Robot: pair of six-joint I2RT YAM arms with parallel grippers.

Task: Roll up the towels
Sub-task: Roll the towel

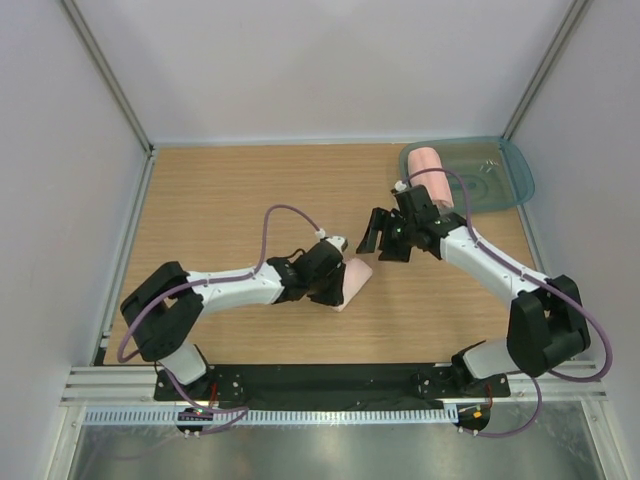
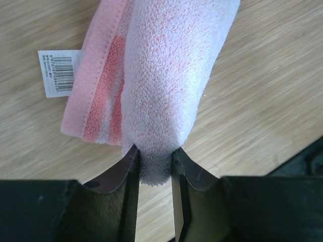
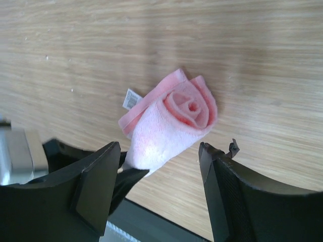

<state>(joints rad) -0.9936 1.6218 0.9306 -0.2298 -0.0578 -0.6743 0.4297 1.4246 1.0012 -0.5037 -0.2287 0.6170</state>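
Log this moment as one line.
left hand: shut on striped towel, rolled | right hand: open, empty | plain towel: rolled, in tray

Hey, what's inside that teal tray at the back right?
A rolled pink towel lies at the left end of the teal tray. The towel's near end is hidden behind the right arm.

The towel [image 2: 166, 75] runs off the top edge, its label [image 2: 59, 72] unreadable.
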